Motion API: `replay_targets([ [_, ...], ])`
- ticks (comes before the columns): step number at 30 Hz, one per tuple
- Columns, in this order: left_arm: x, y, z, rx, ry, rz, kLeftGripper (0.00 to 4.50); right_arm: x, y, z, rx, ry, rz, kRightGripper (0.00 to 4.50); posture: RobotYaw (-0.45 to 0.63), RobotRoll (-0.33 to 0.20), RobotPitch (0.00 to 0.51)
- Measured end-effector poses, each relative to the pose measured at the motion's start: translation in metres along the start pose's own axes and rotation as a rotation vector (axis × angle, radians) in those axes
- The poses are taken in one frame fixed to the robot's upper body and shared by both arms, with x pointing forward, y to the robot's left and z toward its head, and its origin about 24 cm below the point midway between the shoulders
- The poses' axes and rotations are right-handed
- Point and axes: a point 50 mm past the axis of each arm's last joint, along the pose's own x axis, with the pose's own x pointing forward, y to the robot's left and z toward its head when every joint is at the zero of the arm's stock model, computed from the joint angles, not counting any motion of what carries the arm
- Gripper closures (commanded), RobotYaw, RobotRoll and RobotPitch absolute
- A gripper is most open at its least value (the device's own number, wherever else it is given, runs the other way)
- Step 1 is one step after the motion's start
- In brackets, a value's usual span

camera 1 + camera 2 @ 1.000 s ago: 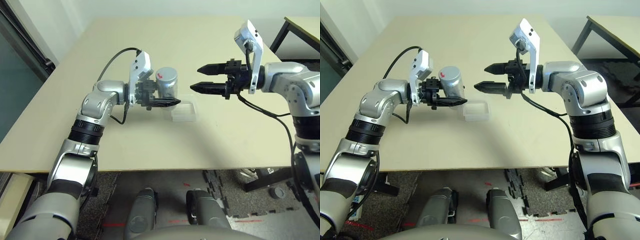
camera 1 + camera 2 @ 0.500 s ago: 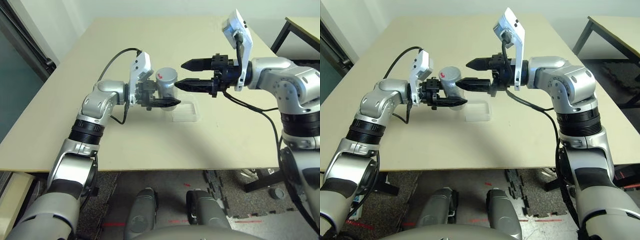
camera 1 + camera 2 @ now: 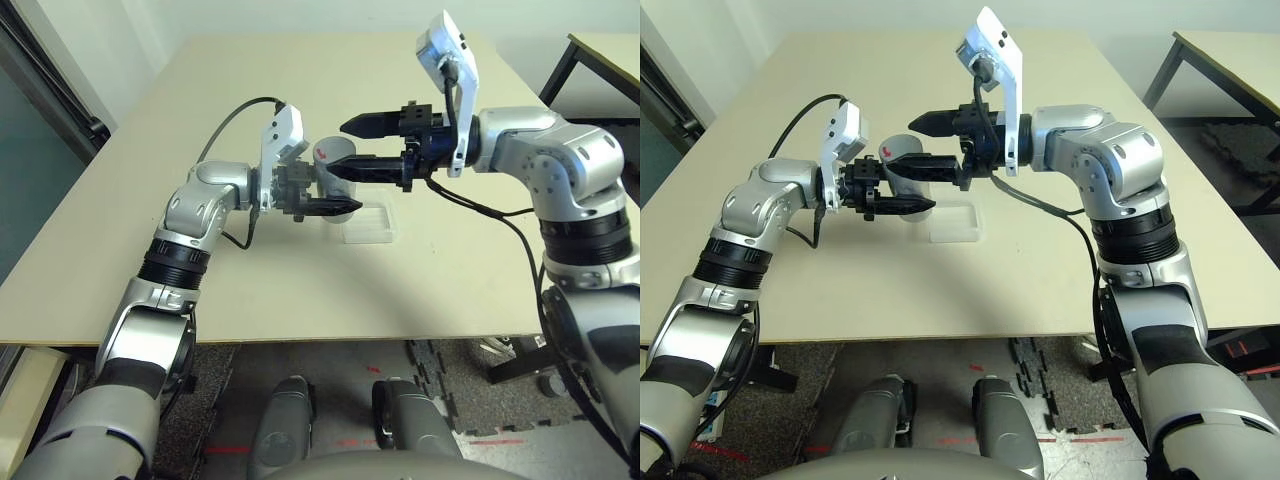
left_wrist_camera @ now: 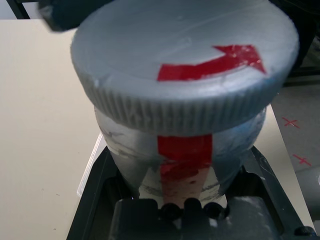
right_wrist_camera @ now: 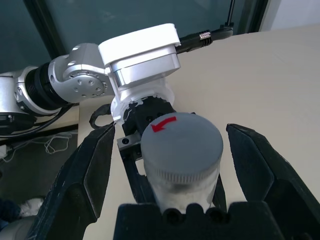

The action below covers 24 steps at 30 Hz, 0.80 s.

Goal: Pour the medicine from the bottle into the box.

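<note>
The small silver-grey round bottle with a red stripe on its side and a ribbed grey cap sits a little above the middle of the left eye picture. It is held up in the air, above the table. The cap has a red arrow mark on top. In the left wrist picture the bottle looks very big, and the red stripe runs down its side between the black fingers.

The left gripper is closed tight on the lower part of the bottle. It comes in from the left side of the picture on a silver arm.

The right gripper comes in from the right side. Its two black fingers are spread wide, one on each side of the cap, with gaps between them and the cap. In the right wrist picture the fingers stand apart from the cap and do not touch it.

The small flat see-through plastic box lies on the table just right of and below the bottle, near the middle of the picture.

The table is wide and light tan.
</note>
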Motion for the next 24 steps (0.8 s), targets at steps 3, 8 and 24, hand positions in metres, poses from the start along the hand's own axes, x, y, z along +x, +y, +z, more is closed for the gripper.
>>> replay_targets([
  [3,0.0004,-0.0001,0.0000,0.000,-0.001,-0.001,1.96,0.0018,-0.0010,-0.0005,-0.004,0.000,0.007,0.00,0.10,0.000,0.097],
  [8,0.0003,-0.0003,-0.0005,-0.003,0.000,-0.001,1.96,0.0072,-0.0014,-0.0039,-0.009,0.013,0.018,0.00,0.10,0.000,0.099],
  [24,0.0006,-0.0017,-0.0019,-0.009,0.003,-0.011,1.96,0.0095,-0.0031,-0.0056,-0.020,0.032,0.012,1.91,0.09,0.000,0.098],
])
